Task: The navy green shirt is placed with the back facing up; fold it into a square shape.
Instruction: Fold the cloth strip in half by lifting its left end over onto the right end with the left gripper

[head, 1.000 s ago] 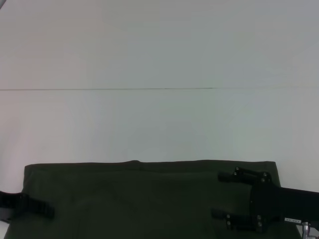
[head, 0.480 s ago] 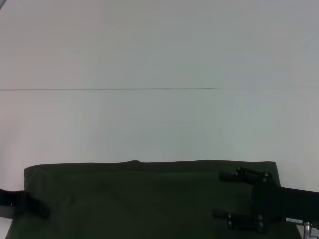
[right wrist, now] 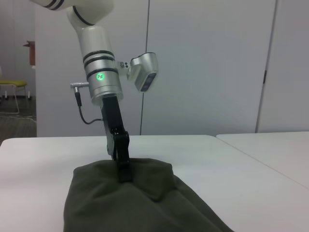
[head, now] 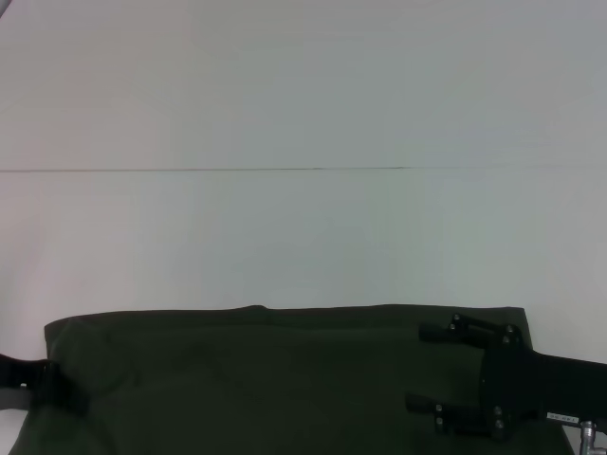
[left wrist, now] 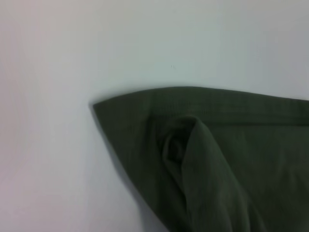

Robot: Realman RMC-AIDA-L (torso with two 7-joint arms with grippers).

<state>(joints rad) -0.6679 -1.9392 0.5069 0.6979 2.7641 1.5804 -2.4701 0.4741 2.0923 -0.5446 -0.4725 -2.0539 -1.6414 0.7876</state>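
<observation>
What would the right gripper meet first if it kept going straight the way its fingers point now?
The right gripper points across the navy green shirt toward the left gripper, which is down on the far edge. It would likely skim cloth, then meet that gripper; height is unclear.

My feed: white worktop, thin seam across. Behind, pale grey wall panels; yellow chair far off, dark floor.

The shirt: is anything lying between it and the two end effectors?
Nothing visible. The left end effector is already down on the shirt at its left edge, the right end effector is above its right side, and the table beyond is bare.
</observation>
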